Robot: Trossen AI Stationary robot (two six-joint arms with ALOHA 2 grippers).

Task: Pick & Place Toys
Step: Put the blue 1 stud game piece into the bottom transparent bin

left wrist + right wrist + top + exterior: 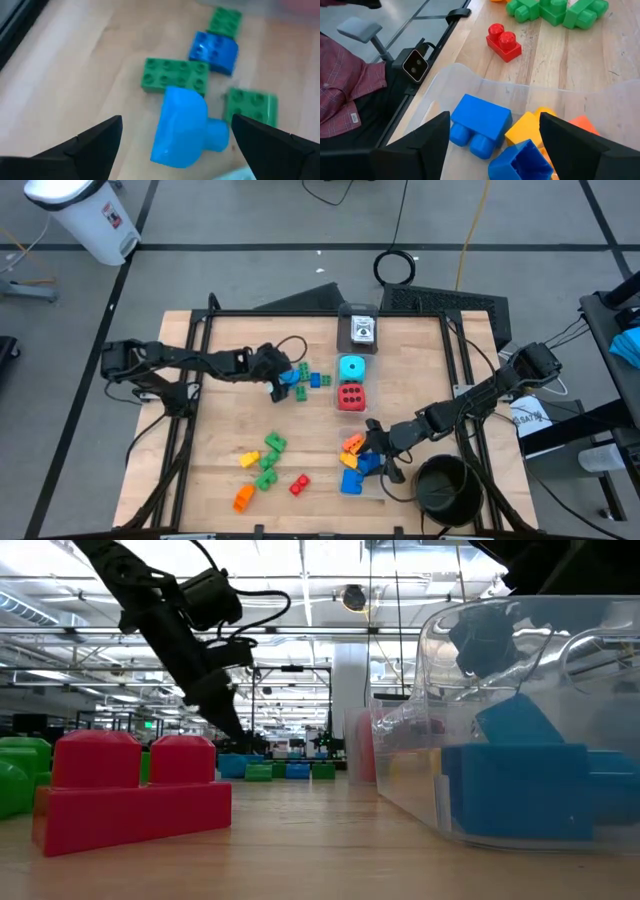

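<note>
My left gripper (pixel 284 376) is open just above the table's far middle. In the left wrist view its fingers stand either side of a light blue piece (pixel 181 127) without touching it. Green bricks (pixel 175 75) and a blue brick (pixel 214 47) lie beside the piece on the wood. My right gripper (pixel 377 442) is open and empty above a clear box (pixel 470 87) at the near right. That box holds a blue brick (pixel 481 121), an orange brick (pixel 527 131) and another blue piece (pixel 520 162). Loose green (pixel 272 445), yellow (pixel 249 459), red (pixel 299 484) and orange (pixel 244 498) bricks lie on the near table.
Clear boxes down the table's middle hold a picture card (pixel 362 329), a cyan die (pixel 351 367) and a red die (pixel 350 396). A black round bowl (pixel 445 485) stands at the near right corner. A person in a plaid shirt (pixel 345 85) stands by the table's near edge.
</note>
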